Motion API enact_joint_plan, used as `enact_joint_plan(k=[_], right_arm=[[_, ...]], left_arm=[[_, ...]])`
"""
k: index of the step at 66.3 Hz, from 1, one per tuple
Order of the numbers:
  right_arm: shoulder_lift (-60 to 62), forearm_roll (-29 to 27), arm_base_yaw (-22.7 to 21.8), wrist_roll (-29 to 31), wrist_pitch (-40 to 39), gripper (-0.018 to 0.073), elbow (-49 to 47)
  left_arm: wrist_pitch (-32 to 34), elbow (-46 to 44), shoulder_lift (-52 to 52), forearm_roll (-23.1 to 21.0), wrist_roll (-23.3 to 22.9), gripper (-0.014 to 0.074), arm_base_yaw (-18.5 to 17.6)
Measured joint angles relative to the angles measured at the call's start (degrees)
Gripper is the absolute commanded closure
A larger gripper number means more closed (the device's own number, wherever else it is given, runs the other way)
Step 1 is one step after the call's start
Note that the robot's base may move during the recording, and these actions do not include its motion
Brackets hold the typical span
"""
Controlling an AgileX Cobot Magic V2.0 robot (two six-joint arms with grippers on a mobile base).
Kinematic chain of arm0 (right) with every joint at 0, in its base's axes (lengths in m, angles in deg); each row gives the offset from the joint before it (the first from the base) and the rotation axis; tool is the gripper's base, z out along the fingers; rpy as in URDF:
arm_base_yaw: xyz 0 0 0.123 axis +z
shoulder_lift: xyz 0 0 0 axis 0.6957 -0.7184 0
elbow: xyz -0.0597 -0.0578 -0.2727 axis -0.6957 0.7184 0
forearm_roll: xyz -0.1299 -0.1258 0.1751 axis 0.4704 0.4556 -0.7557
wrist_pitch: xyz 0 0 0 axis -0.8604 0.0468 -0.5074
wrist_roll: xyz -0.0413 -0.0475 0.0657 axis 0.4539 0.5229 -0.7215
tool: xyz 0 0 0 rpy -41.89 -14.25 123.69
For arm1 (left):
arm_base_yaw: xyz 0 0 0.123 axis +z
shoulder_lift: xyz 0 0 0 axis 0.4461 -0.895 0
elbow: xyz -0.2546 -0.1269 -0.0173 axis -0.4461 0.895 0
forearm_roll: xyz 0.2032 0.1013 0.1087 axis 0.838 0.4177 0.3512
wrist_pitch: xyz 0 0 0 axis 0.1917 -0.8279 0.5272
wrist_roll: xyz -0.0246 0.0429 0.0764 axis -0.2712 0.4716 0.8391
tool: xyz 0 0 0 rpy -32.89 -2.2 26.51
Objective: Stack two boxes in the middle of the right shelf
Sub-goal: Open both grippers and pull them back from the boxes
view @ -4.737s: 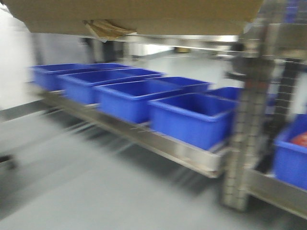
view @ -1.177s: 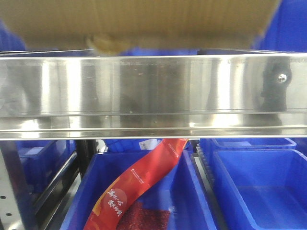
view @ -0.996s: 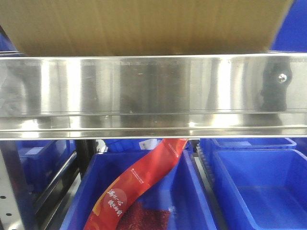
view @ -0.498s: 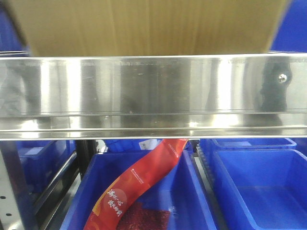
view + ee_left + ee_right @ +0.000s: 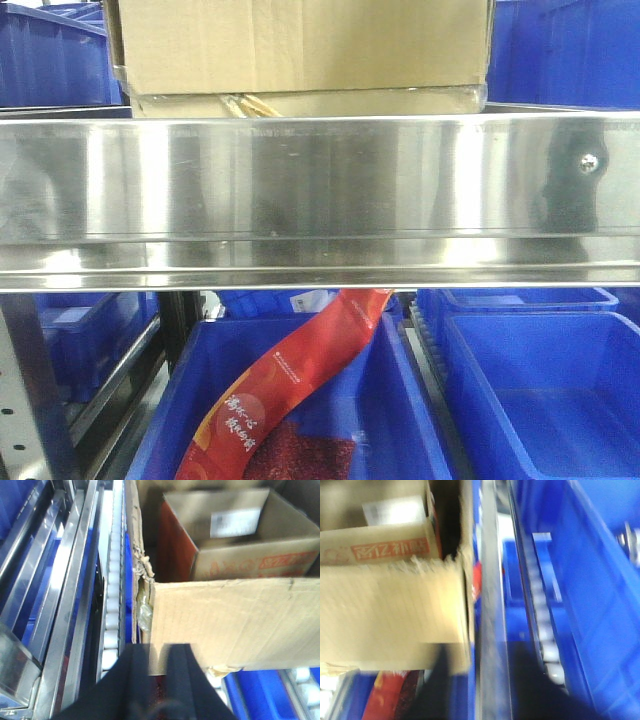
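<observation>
A large plain cardboard box (image 5: 300, 45) shows its front face and taped underside above the steel shelf rail (image 5: 320, 190). In the left wrist view my left gripper (image 5: 159, 655) is shut on the left corner of its near flap (image 5: 230, 622). A smaller open box with red print (image 5: 235, 535) stands just beyond the flap, seemingly between the plain box's side walls. It also shows in the right wrist view (image 5: 390, 550). There my right gripper (image 5: 492, 685) is blurred, its dark fingers spread apart beside the flap's right corner (image 5: 395, 615).
Blue bins stand on the shelf level below the rail. One (image 5: 400, 400) holds a red packet (image 5: 290, 380), and another (image 5: 540, 390) is to its right. More blue bins (image 5: 50, 60) flank the box. Roller tracks (image 5: 112, 580) run along the shelf.
The base drove up to the shelf. In the last second the plain box has moved away from the camera, so that the lower part of its front face and underside now show above the rail.
</observation>
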Motion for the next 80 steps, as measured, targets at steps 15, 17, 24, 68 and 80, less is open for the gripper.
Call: enact_joint_plan(k=[15, 17, 24, 68, 80], right_arm=[[4.06, -2.35, -0.18, 6.92, -10.46, 0.0721, 6.3], [5.36, -2.65, -0.18, 7.19, -12.69, 0.0721, 8.19], [11.98, -3.76, -0.5, 7.45, -21.65, 0.0721, 17.67], [54.66, -3.93, -19.12, 1.87, -34.37, 0.0721, 59.43], [64.66, -3.82, -19.12, 1.87, -34.47, 0.0721, 61.05]], left_arm=[[6.52, 7.36, 3.34, -6.65, 9.11, 0.0707, 0.0], [9.25, 10.14, 4.71, -7.5, 9.32, 0.0707, 0.0], [20.25, 20.53, 10.0, -9.99, 9.42, 0.0707, 0.0], [40.19, 63.49, 49.38, -10.9, 5.39, 0.0707, 13.73], [37.41, 65.85, 58.54, -10.9, 5.39, 0.0707, 13.96]])
